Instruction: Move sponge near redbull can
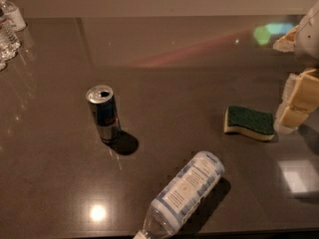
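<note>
The sponge [249, 123], dark green on top over pale yellow foam, lies flat on the dark table at the right. The redbull can [103, 114] stands upright at the left of centre, well apart from the sponge. My gripper [282, 83] comes in from the right edge, open and empty. Its lower cream padded finger [298, 102] is just to the right of the sponge and close to its right end. The upper finger [286, 43] is farther back.
A clear plastic water bottle [182, 195] with a white-blue label lies on its side at the front, between can and sponge. More water bottles [8, 26] stand at the far left corner. The table's front edge [239, 232] runs along the bottom.
</note>
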Tool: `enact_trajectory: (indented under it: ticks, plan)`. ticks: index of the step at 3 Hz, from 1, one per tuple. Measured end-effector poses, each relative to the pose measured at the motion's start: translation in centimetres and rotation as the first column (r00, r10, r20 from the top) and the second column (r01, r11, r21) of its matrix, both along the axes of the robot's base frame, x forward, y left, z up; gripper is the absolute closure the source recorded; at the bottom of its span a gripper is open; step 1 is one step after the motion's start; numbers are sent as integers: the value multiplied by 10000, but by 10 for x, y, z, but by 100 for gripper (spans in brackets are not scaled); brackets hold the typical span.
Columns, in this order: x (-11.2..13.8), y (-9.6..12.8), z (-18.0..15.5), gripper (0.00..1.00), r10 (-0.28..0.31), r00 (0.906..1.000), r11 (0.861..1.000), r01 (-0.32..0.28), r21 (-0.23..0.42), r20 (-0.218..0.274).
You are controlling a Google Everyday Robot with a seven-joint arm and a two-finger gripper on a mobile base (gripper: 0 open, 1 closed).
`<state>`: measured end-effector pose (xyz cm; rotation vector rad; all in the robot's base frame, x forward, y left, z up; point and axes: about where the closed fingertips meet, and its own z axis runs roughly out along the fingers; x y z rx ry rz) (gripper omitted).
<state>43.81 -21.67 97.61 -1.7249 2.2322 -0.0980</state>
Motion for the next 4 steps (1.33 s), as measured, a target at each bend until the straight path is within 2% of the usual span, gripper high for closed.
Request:
enact_trajectory:
  ticks: [1, 2, 4]
  plan:
    - [0, 0, 1, 0, 7, 10000, 10000, -7, 5, 23]
    - [11, 4, -4, 0, -54, 10000, 9992, 55, 405, -38]
    - [30, 0, -45, 0, -153, 9990, 9947, 195, 1014, -420]
